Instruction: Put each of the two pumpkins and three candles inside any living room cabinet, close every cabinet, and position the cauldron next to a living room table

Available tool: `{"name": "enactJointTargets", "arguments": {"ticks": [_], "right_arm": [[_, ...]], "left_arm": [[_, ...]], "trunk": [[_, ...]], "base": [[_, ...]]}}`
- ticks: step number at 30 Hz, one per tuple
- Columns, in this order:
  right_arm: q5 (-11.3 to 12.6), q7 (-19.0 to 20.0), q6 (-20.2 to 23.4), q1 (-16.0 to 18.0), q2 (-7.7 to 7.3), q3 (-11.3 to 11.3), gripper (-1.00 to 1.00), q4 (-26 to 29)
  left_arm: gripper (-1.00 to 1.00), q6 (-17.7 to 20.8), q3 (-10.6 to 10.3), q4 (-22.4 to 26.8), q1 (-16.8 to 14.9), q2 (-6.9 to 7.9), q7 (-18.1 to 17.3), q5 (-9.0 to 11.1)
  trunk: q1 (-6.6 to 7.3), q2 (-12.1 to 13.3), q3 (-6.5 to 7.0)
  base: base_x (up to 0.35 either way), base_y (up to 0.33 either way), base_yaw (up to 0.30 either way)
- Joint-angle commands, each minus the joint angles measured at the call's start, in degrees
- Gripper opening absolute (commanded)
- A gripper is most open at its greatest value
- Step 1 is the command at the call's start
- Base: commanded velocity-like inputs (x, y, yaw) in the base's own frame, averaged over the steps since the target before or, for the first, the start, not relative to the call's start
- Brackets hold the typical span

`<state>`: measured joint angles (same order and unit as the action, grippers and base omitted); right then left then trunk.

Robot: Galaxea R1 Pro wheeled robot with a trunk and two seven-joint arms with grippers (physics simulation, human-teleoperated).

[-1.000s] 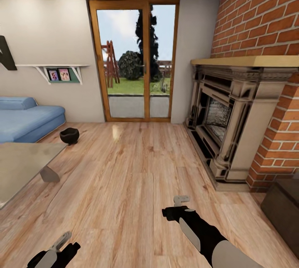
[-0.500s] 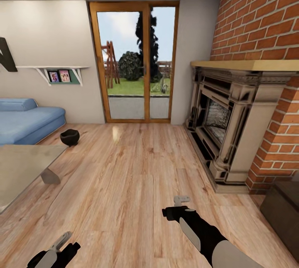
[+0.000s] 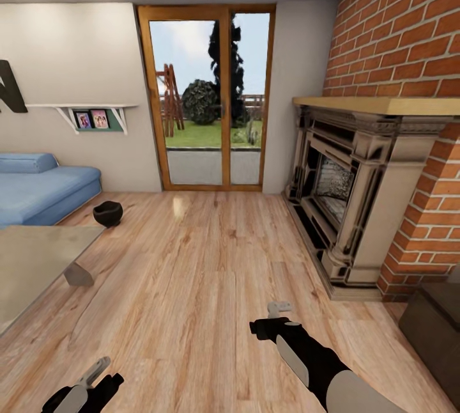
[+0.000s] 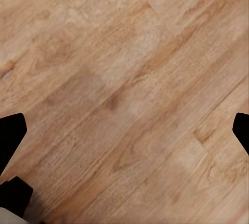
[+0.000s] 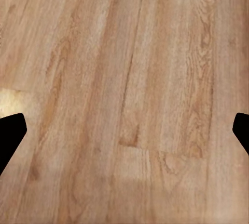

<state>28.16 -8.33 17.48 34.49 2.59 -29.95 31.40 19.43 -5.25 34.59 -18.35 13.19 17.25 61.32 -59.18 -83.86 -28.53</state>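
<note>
Slowly, our head view has tilted up and crept forward since a second ago; the room's things haven't moved, so we judge we are still travelling, the cauldron (image 3: 107,213) not yet handled. It sits at ten o'clock on the floor (image 3: 204,259), small, black, round-bellied, near the table (image 3: 38,259) and sofa (image 3: 38,186). Our left gripper (image 3: 89,380) and right gripper (image 3: 279,306) hang low. In both wrist views, fingers (image 4: 11,135) (image 5: 10,135) are spread wide over bare floor.
</note>
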Motion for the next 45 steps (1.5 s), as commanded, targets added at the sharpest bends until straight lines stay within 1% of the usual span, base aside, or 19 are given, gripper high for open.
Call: {"name": "enactJointTargets", "arguments": {"ticks": [1, 3, 8, 12, 21, 45], "right_arm": [[0.6, -0.6, 0.2, 0.1, -0.05, -0.4, 1.00, 0.1], [0.6, -0.6, 0.2, 0.1, -0.04, -0.4, 1.00, 0.1], [0.6, -0.6, 0.1, 0.1, -0.03, -0.4, 1.00, 0.1], [0.6, -0.6, 0.0, 0.1, 0.21, -0.4, 1.00, 0.1], [0.4, -0.5, -0.9, 0.1, 0.45, -0.5, 1.00, 0.1], [0.4, -0.4, -1.1, 0.1, 0.48, -0.5, 1.00, 0.1]], "left_arm": [[1.00, 0.0, -0.4, 0.1, 0.0, 0.08, 0.5, 0.6], [1.00, 0.0, -0.4, 0.2, 0.0, 0.07, 0.5, 0.6], [1.00, -0.1, -0.6, 0.0, 0.0, 0.02, 0.5, 0.4], [1.00, -0.1, -0.8, -0.2, 0.0, 0.00, 0.5, 0.1], [1.00, -0.1, -0.9, -0.3, 0.0, -0.01, 0.5, 0.0], [1.00, -0.1, -0.9, -0.4, 0.0, -0.01, 0.5, 0.0]], "trunk": [[0.23, 0.4, 0.12], [0.67, 1.2, 0.48], [0.67, 1.2, 0.48], [0.67, 1.2, 0.48], [0.67, 1.2, 0.48], [0.67, 1.2, 0.48]], "base": [[0.000, 0.000, 0.000], [0.000, 0.000, 0.000], [0.007, 0.000, 0.000], [0.204, 0.000, 0.000], [0.330, 0.000, 0.000], [0.343, 0.000, 0.000]]}}
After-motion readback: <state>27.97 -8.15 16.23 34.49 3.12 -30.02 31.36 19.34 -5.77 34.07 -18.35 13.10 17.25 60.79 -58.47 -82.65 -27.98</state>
